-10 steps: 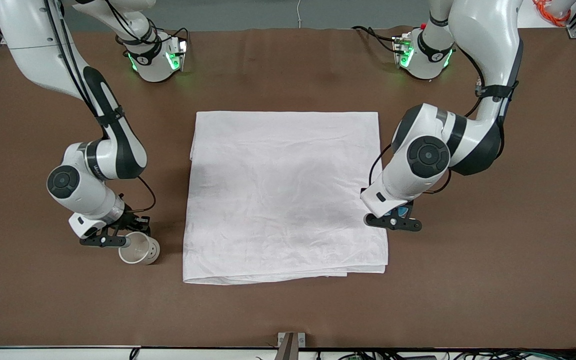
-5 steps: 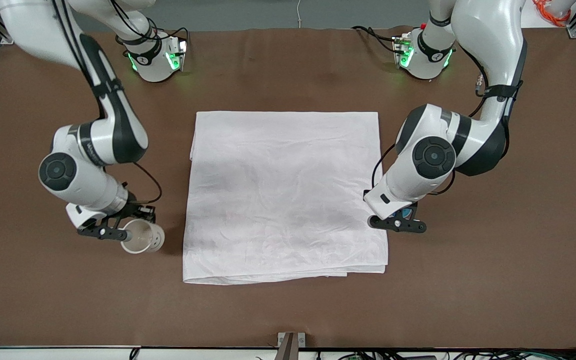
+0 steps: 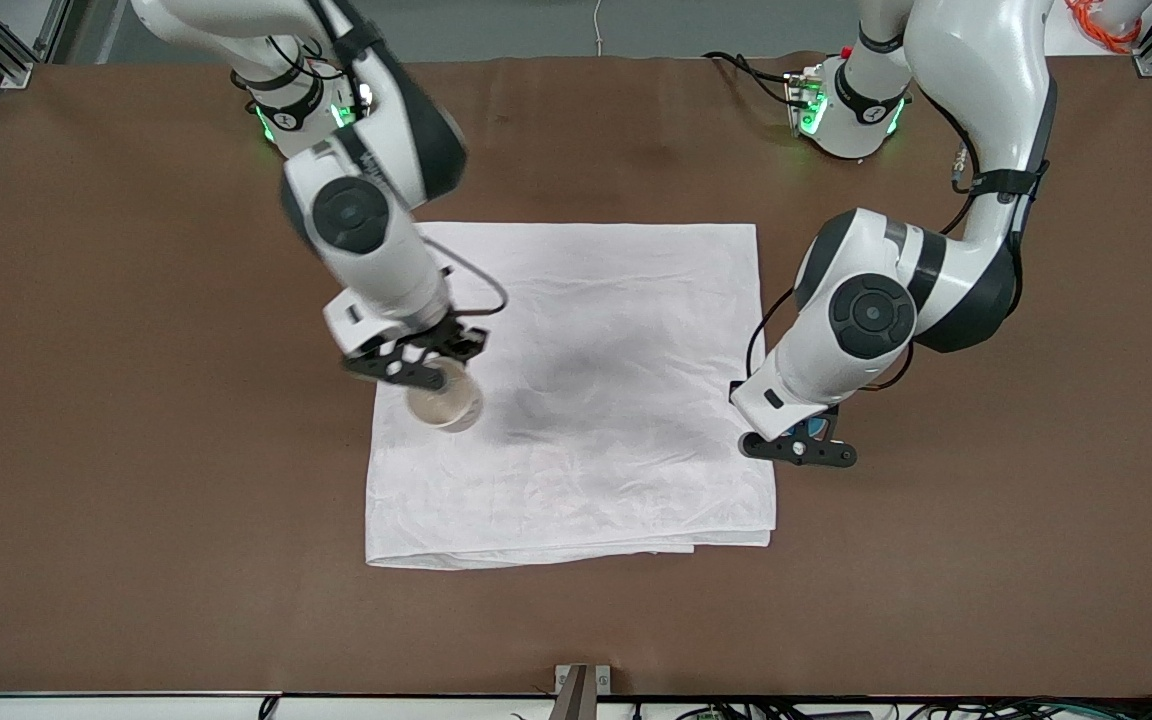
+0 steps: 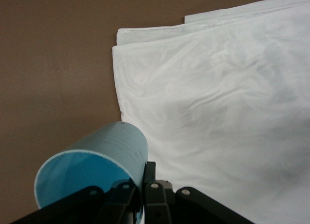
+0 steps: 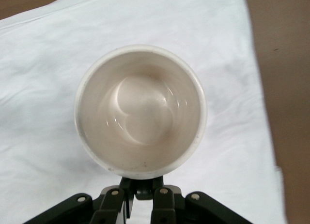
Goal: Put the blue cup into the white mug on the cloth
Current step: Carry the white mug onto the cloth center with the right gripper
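Brown table [image 3: 136, 400] w/ cloth [image 3: 576, 420]: right pincer [image 3: 414, 368] clamps white mug [image 3: 444, 403] above it, left pincer [image 3: 798, 447] clamps blue cup [image 4: 94, 168].

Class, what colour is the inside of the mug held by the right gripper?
Cream, seen best in the right wrist view: the white mug in the right gripper.

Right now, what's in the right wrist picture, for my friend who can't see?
The right hand holds the white mug by its rim, open and empty, over the white cloth. Brown table shows beside the cloth.
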`<move>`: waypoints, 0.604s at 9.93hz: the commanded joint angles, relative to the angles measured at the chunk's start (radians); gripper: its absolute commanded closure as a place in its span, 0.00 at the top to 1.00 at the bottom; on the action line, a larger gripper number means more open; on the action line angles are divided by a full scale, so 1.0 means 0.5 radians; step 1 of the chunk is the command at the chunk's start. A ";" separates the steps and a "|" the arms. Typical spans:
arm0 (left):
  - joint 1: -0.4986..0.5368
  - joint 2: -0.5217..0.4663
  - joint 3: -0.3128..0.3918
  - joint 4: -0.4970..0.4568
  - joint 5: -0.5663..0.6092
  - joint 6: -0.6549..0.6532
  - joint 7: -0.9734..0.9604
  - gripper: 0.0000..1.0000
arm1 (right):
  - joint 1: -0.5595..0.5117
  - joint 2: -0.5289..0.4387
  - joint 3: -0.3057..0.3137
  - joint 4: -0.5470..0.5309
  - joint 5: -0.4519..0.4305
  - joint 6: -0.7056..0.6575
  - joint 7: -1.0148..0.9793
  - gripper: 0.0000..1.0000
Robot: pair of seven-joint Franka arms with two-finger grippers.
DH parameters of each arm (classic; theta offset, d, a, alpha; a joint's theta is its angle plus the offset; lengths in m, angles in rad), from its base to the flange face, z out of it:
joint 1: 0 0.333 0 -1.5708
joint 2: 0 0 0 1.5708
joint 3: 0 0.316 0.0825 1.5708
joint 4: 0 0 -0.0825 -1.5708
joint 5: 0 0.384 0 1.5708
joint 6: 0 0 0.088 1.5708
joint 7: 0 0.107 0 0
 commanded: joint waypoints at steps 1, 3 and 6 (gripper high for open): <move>0.019 -0.026 0.005 0.021 0.008 -0.054 0.020 0.00 | 0.174 0.134 -0.024 0.034 0.052 0.237 0.146 0.00; 0.016 -0.026 0.005 0.021 0.008 -0.057 -0.002 0.00 | 0.318 0.293 -0.027 0.034 0.037 0.449 0.229 0.00; 0.019 -0.026 0.005 0.021 -0.001 -0.054 -0.008 0.00 | 0.383 0.419 -0.033 0.031 -0.009 0.459 0.226 0.00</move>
